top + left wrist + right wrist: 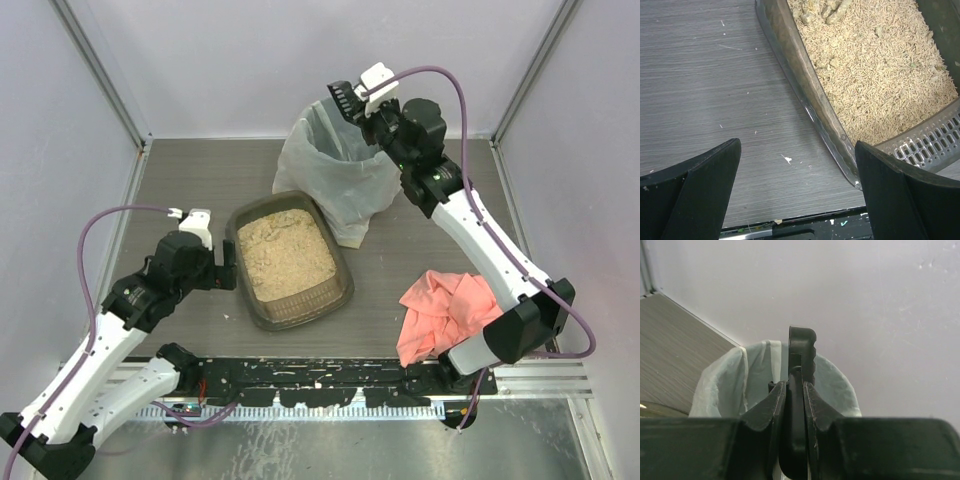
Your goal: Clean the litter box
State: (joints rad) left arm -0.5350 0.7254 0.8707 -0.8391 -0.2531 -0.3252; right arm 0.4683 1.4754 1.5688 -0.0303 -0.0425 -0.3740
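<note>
The litter box (pixel 300 312) is a shallow dark tray of tan granules in the middle of the table, with several clumps at its far end (pixel 825 10). My left gripper (pixel 228 266) is open and empty at the box's left side. In the left wrist view (pixel 797 146) the box's left wall (pixel 810 90) runs between its fingers near the front corner. My right gripper (pixel 362 105) is raised over the white-bagged bin (pixel 330 170) and is shut on a black scoop (pixel 345 98). The right wrist view shows the scoop's handle (pixel 802 342) clamped between the fingers (pixel 794 385).
A pink cloth (pixel 445 310) lies at the front right by the right arm's base. A slotted grey grate (pixel 935 140) sits at the box's near end. A black rail (pixel 320 380) runs along the front edge. The bin's bag rim (pixel 725 385) is below the right gripper.
</note>
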